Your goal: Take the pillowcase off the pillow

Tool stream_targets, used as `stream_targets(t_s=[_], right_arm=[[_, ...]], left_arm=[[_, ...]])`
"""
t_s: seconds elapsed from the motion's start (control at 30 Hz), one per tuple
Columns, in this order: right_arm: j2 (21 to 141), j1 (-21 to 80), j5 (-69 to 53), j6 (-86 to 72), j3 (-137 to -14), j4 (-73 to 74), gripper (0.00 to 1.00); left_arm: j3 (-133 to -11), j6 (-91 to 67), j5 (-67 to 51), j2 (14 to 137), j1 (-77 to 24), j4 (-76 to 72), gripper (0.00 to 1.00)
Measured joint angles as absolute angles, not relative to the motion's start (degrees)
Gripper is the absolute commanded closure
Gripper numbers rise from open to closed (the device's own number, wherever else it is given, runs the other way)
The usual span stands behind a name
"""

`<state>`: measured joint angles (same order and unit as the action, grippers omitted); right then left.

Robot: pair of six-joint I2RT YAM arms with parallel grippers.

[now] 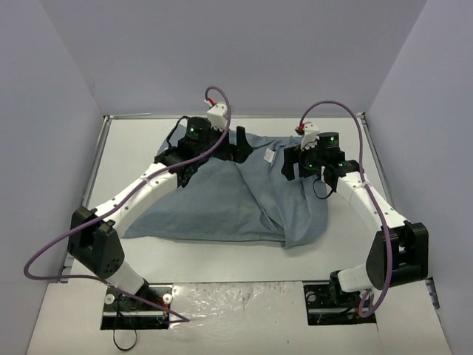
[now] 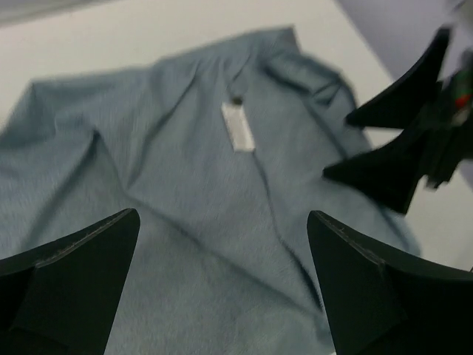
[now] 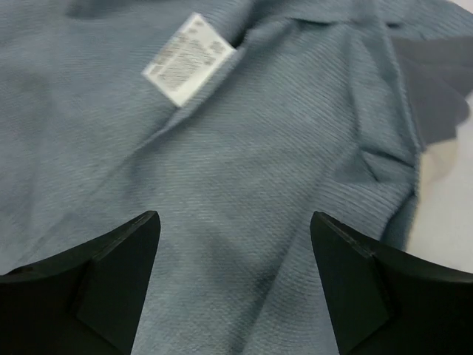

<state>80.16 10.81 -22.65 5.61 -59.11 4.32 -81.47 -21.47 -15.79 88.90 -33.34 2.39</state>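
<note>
I'm hovering the left gripper (image 1: 240, 142) and right gripper (image 1: 290, 167), both released and empty, aiming to pinch only pillowcase (image 1: 222, 203) cloth by the label (image 1: 270, 155).

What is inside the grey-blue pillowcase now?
Only the pillowcase cloth and a white label on it show. It looks flat, and no pillow shows in any view.

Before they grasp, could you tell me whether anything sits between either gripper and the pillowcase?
Nothing visible does; the left gripper and right gripper hang open over bare pillowcase cloth.
</note>
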Motion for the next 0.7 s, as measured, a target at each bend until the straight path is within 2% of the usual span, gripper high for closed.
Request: stream_targets(t_s=[0.1, 0.17, 0.4, 0.53, 0.6, 0.7], right_arm=[[81.7, 10.9, -16.8, 3.1, -58.9, 4.3, 0.31], [83.4, 10.7, -14.8, 1.8, -58.9, 3.7, 0.42], [89.1, 10.3, -12.9, -1.3, -57.6, 3.2, 0.66], [89.1, 8.1, -14.0, -2.0, -57.6, 2.7, 0.94], [89.1, 5.8, -16.3, -2.2, -57.6, 2.7, 1.0], [88.2, 1.5, -20.6, -1.9, -57.6, 3.3, 1.0]], left_arm=[[-75.9, -21.8, -13.5, 89.4, -34.2, 5.8, 0.03], [-73.7, -22.1, -12.1, 89.5, -34.2, 7.4, 0.03], [-73.9, -22.5, -11.4, 91.5, -35.0, 7.9, 0.03], [-73.9, -22.8, -11.7, 92.6, -36.1, 7.9, 0.03], [-73.9, -23.1, -12.0, 93.0, -36.6, 7.8, 0.03], [-73.9, -23.4, -12.2, 94.0, -37.5, 7.5, 0.03]])
